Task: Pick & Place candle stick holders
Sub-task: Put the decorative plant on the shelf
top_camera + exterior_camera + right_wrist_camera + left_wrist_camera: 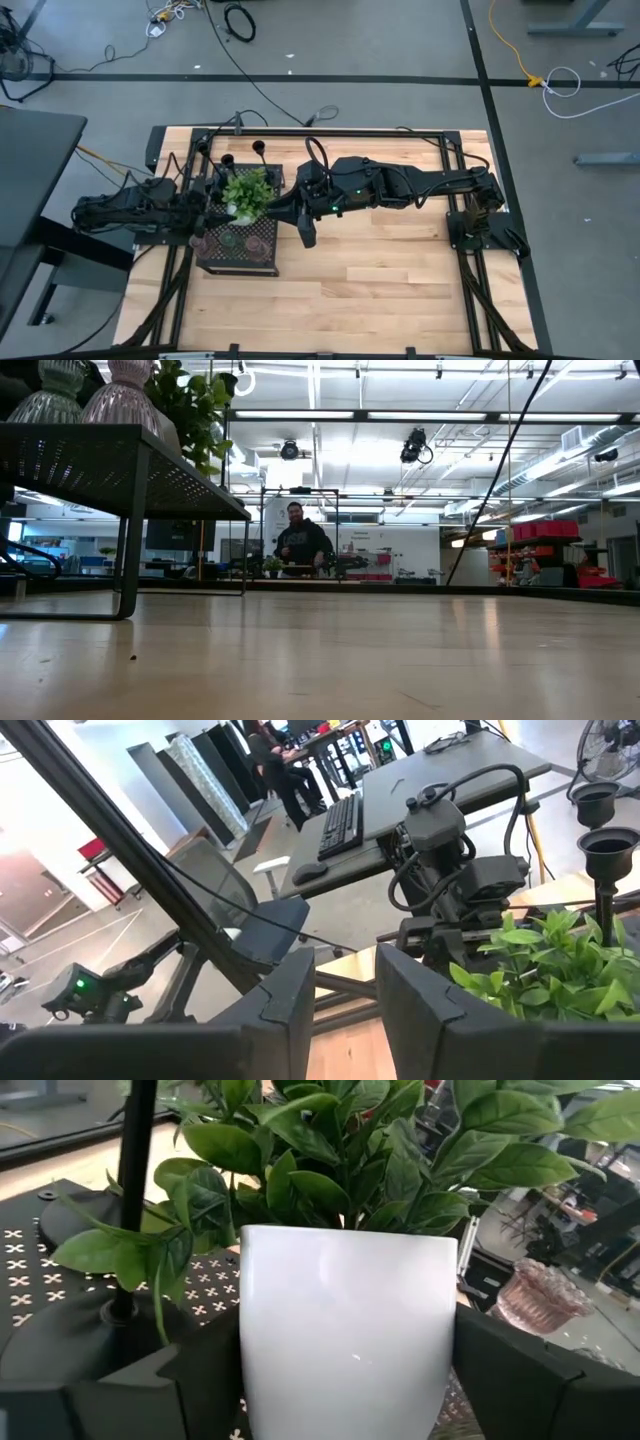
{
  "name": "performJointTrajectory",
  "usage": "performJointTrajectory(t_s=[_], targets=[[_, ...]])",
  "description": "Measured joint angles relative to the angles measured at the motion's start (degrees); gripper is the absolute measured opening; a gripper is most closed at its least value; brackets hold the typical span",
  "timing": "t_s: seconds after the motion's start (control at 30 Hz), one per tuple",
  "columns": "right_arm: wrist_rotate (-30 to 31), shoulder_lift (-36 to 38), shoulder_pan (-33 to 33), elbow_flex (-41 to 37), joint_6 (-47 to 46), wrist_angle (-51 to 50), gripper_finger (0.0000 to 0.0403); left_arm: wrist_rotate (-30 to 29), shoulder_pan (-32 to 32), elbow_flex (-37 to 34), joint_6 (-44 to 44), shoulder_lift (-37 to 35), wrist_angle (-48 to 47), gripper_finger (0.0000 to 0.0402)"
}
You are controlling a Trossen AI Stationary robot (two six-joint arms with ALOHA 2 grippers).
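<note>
Looking down from above, the left gripper [205, 212] sits at the left edge of the black perforated stand [262, 266], right up against the leafy plant [247, 190]. From the left wrist camera you can see its two dark fingers [190, 1380] spread wide on either side of the plant's white pot [345, 1340], and the pot fills pretty much the whole gap, with both fingers right at its sides; whether they actually press on it I can't tell. The right gripper [305, 233] reaches in from the other side and hangs over bare table just off the stand's right edge, near the plant. Its fingers [285, 1005] have only a narrow gap between them and nothing in there, so it's holding nothing. As for the candle holders: a pink glass holder [543, 1293] sits on the stand just past the pot, and from the overhead camera three glass ones [222, 240] show side by side on the stand's top in front of the plant. The black stemmed holders [259, 148] stand behind the plant toward the back of the table, and one thin black stem [135, 1170] with its round base rises right beside the leaves in the left wrist shot. The low camera catches two ribbed glass holders [128, 390] up on the stand, and a person [300, 545] far off in the room.
</note>
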State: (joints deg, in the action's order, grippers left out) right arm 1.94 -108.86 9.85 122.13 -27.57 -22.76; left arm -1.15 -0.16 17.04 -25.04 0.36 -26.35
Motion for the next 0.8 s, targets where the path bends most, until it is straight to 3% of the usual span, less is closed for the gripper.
performJointTrajectory(t_s=[0.17, 0.8], targets=[[0.0, 0.0, 0.0, 0.0, 0.0, 0.0, 0.0107, -0.3, 0.0, 0.0, -0.4, 0.0, -0.5, 0.0332], [0.1, 0.0, 0.0, 0.0, -1.2, -3.5, 0.0107, -0.3, 0.0, 0.0, -0.3, 0.0, -0.7, 0.0308]])
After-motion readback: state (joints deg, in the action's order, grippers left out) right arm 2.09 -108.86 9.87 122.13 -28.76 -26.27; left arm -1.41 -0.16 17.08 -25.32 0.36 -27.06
